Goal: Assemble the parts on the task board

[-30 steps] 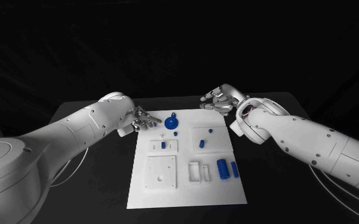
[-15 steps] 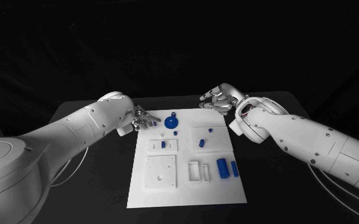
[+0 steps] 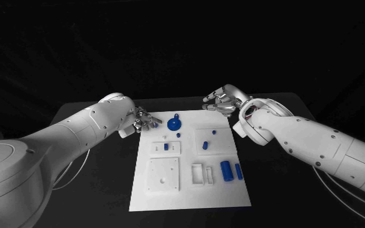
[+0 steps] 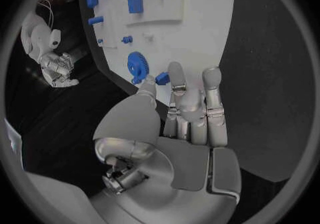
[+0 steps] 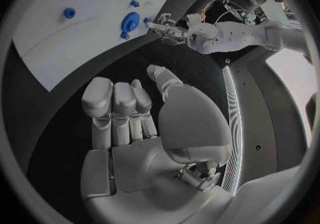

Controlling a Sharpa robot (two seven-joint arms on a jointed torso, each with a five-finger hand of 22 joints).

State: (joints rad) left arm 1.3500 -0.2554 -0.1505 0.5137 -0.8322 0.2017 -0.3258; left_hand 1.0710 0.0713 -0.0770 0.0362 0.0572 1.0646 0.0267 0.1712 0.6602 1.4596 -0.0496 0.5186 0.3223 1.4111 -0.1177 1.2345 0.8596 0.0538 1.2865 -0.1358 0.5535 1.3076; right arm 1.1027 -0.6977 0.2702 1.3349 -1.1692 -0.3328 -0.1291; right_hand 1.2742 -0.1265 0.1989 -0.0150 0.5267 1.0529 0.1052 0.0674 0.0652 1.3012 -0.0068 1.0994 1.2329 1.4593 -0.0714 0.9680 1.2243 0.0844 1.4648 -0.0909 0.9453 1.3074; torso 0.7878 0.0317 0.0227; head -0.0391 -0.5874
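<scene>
White task board on black table. Blue gear, blue cylinders and small blue pegs seen on it. Silver left hand and right hand; arms white.

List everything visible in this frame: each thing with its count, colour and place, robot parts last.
Table: one, black, under everything.
Task board: one, white, in the middle of the table.
Gear part: one, blue, at the board's far end.
Small part: one, blue, pinched at the left hand's fingertips beside the gear.
Cylinder parts: two, blue, side by side on the board's near right.
Small pegs: three, blue, around the board's middle.
Left hand: silver, at the board's far left corner.
Right hand: silver, holding nothing, beyond the board's far right corner.
</scene>
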